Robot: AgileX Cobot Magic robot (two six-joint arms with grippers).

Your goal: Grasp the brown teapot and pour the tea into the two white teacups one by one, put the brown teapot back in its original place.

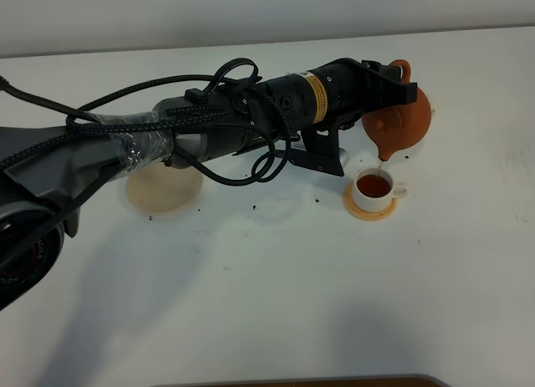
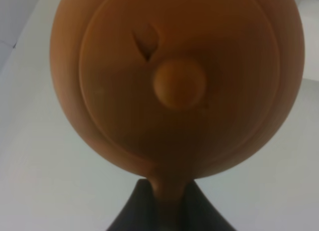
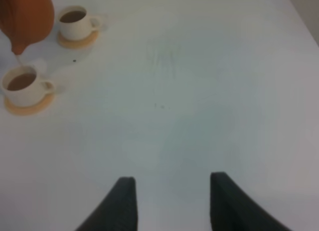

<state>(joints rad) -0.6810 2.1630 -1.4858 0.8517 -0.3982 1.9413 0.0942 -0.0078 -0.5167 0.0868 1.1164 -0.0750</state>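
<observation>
The brown teapot [image 1: 403,119] hangs tilted above the table at the right, spout down, and a thin stream of tea falls from it. My left gripper [image 1: 393,79] is shut on its loop handle; the left wrist view shows the lid and knob of the teapot [image 2: 177,86] close up, with the gripper [image 2: 168,198] clamped on the handle. Under the spout stands a white teacup [image 1: 374,185] with brown tea, on an orange coaster. The right wrist view shows that teacup [image 3: 22,86] and the other teacup [image 3: 75,21], also holding tea. My right gripper [image 3: 172,201] is open over bare table.
The pale beige saucer [image 1: 163,193] lies at centre left, partly under the left arm. Black cables loop over that arm [image 1: 209,128]. Small dark specks dot the white table [image 1: 267,287] near the saucer and cups.
</observation>
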